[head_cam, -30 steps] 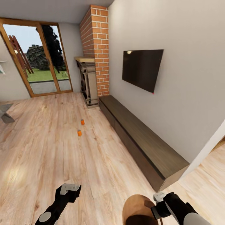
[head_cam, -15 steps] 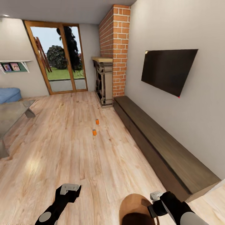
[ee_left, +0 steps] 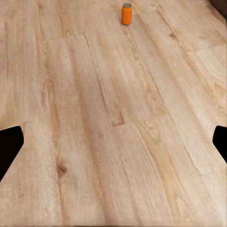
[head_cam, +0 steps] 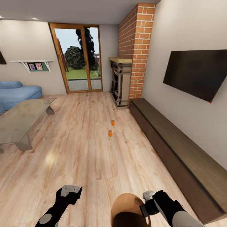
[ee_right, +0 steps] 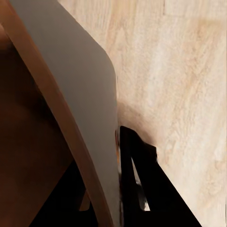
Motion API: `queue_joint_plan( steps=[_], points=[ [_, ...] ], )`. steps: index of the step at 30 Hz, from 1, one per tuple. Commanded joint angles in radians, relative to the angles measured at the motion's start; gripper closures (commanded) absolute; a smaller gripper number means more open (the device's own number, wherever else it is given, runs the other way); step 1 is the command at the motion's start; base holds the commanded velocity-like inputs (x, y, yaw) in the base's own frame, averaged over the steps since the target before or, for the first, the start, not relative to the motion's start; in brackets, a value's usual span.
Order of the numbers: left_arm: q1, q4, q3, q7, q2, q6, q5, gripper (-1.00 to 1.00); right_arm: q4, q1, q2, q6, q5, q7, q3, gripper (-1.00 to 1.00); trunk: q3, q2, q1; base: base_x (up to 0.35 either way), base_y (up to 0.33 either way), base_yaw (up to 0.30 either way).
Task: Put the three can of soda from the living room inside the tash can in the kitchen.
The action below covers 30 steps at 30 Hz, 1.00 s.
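Two orange soda cans (head_cam: 110, 133) (head_cam: 113, 122) stand on the wood floor well ahead of me, near the fireplace. One orange can (ee_left: 126, 13) also appears far in front of my left gripper (head_cam: 71, 190), which hangs open and empty over bare planks, its fingertips (ee_left: 9, 147) wide apart. My right gripper (head_cam: 147, 201) is shut on the rim of the trash can (head_cam: 126, 209), carried low in front of me; its grey outer wall (ee_right: 71, 71) and coppery inside show up close. The dark blue can is out of view.
A grey low table (head_cam: 22, 121) and a blue sofa (head_cam: 15, 93) stand at the left. The brick fireplace (head_cam: 121, 80), a long dark low cabinet (head_cam: 176, 148) and a wall TV (head_cam: 198, 74) line the right wall. A glass door (head_cam: 80, 60) is at the back.
The camera has turned left: the low table and sofa have come into view and the TV wall has slid right. The left arm keeps its pose; the right has shifted a little to the left, the bin still held.
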Motion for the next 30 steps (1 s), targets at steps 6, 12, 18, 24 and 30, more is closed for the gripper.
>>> queue_joint_plan(
  steps=[6, 12, 18, 24, 30],
  points=[
    [0.000, -0.001, 0.000, -0.001, 0.000, 0.000, 0.004, -1.00, 0.001, -0.032, 0.011, 0.023, -0.011, 0.005, 0.004, 1.00, 0.000, 0.000, 0.000, 0.001, 0.295, 0.232],
    [0.000, -0.001, 0.001, -0.001, 0.000, 0.000, 0.003, -1.00, 0.002, -0.068, 0.010, 0.087, -0.011, 0.005, 0.007, 1.00, -0.002, 0.000, 0.000, 0.065, 0.270, 0.216],
    [0.000, -0.001, 0.002, -0.003, 0.000, 0.001, 0.005, -1.00, 0.004, -0.073, 0.011, 0.096, -0.011, 0.005, 0.008, 1.00, -0.004, 0.000, 0.000, 0.146, 0.262, 0.188],
    [0.000, -0.001, 0.001, -0.003, 0.000, 0.001, 0.004, -1.00, 0.004, -0.069, 0.000, 0.073, -0.011, 0.006, 0.004, 1.00, -0.006, 0.000, 0.000, 0.130, 0.297, 0.182],
    [0.000, -0.001, 0.002, -0.003, 0.000, 0.002, 0.006, -1.00, 0.004, -0.066, -0.019, 0.058, -0.011, 0.005, 0.004, 1.00, -0.007, 0.000, 0.000, 0.161, 0.298, 0.177]
  ],
)
